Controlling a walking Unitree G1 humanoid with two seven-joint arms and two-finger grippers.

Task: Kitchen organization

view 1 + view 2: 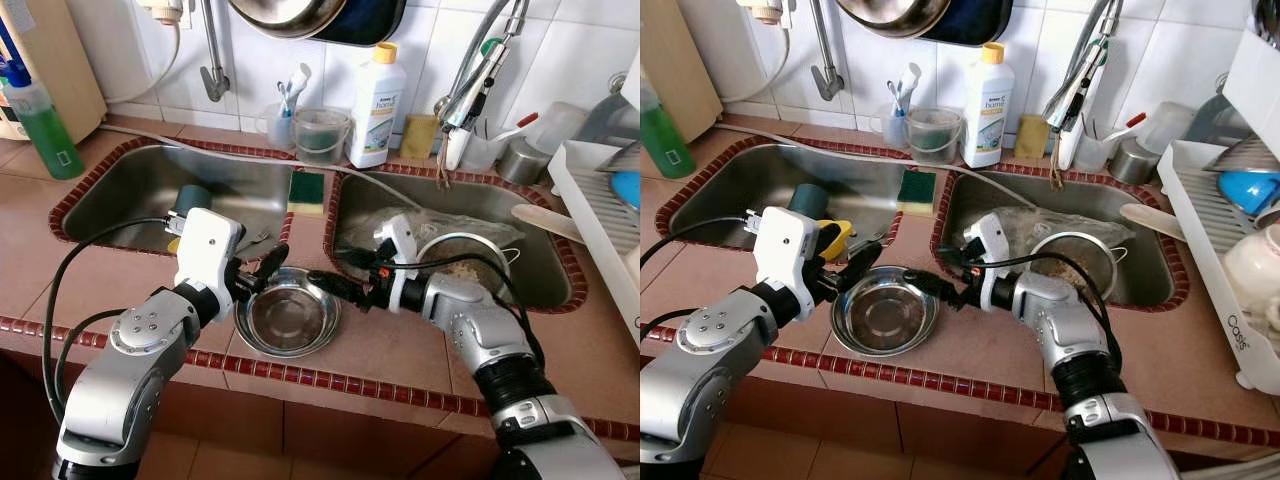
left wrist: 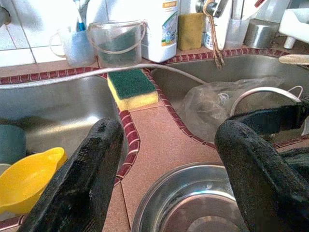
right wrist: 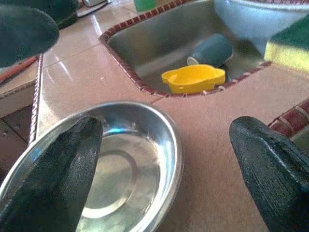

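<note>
2 claws meet over a stainless steel bowl [image 1: 287,312] that sits on the tiled desk [image 1: 400,345] just in front of the strip dividing the 2 sinks. The left claw [image 1: 262,268] stands at the bowl's left rim with its fingers spread wide, gripping nothing. The right claw [image 1: 335,285] reaches in from the other side, fingers also apart, 1 finger [image 3: 58,179] lying over the bowl's rim and nothing clamped. In the left sink [image 1: 130,190] lie a yellow plastic scoop [image 2: 26,176] and a dark teal cup [image 3: 212,48] tipped on its side. A green and yellow sponge [image 1: 307,192] rests on the divider between the sinks. The right sink [image 1: 545,270] holds crumpled clear plastic [image 1: 450,225] and a metal strainer [image 1: 470,255]. Against the tiled wall stand a white detergent bottle [image 1: 377,105] and a small clear bucket [image 1: 321,135], and a green bottle [image 1: 42,125] stands far left.
</note>
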